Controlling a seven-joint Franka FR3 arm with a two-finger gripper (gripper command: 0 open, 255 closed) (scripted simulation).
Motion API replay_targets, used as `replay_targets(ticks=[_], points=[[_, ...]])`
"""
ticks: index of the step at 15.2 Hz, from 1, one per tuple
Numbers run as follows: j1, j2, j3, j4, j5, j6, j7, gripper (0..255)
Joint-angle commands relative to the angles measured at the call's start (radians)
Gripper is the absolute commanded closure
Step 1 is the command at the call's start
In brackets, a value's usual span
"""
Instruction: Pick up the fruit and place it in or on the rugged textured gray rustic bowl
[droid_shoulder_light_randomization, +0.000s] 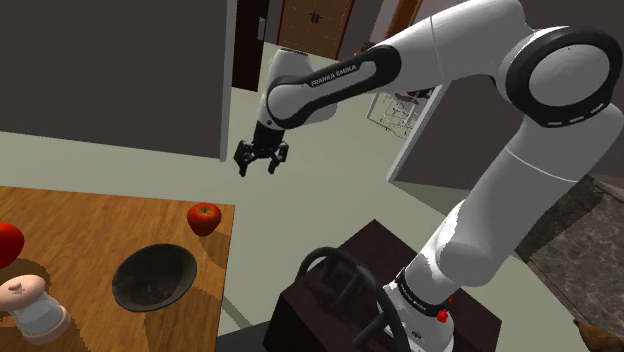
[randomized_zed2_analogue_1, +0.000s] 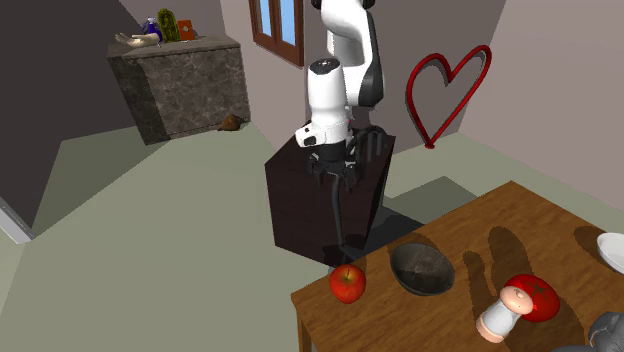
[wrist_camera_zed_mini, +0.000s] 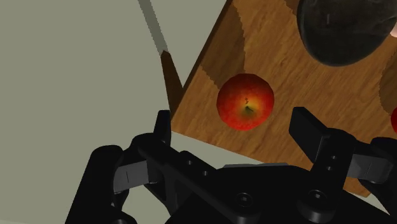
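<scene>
A red apple (droid_shoulder_light_randomization: 204, 217) with a yellow patch sits near the corner of the wooden table (droid_shoulder_light_randomization: 90, 225). Beside it on the table stands a dark grey rough bowl (droid_shoulder_light_randomization: 153, 277), which holds nothing. My black gripper (droid_shoulder_light_randomization: 262, 160) hangs open in the air, well above the apple and out past the table's edge. In the wrist view the apple (wrist_camera_zed_mini: 245, 101) lies far below, between the spread fingers (wrist_camera_zed_mini: 163, 127), with the bowl (wrist_camera_zed_mini: 347, 28) beyond it. The second exterior view shows the gripper (randomized_zed2_analogue_1: 333, 175) in front of the stand, above the apple (randomized_zed2_analogue_1: 347, 283) and bowl (randomized_zed2_analogue_1: 422, 268).
A pale mushroom-shaped shaker (droid_shoulder_light_randomization: 30, 300) and a red tomato-like thing (droid_shoulder_light_randomization: 5, 240) stand past the bowl. A white plate (randomized_zed2_analogue_1: 612, 250) lies at the table's far side. The dark stand (droid_shoulder_light_randomization: 400, 290) sits close to the table; a red heart frame (randomized_zed2_analogue_1: 445, 95) leans on the wall.
</scene>
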Motion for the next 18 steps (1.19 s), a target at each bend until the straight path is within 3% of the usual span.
replay_targets(ticks=[1, 8, 14, 18], points=[[0.01, 0.081, 0.007, 0.045, -0.019, 0.036, 0.027, 0], [0.06, 0.359, 0.0, 0.245, -0.092, 0.106, 0.109, 0], [0.116, 0.599, -0.024, 0.472, -0.136, 0.113, 0.16, 0], [0.128, 0.655, -0.03, 0.505, -0.143, 0.135, 0.166, 0]])
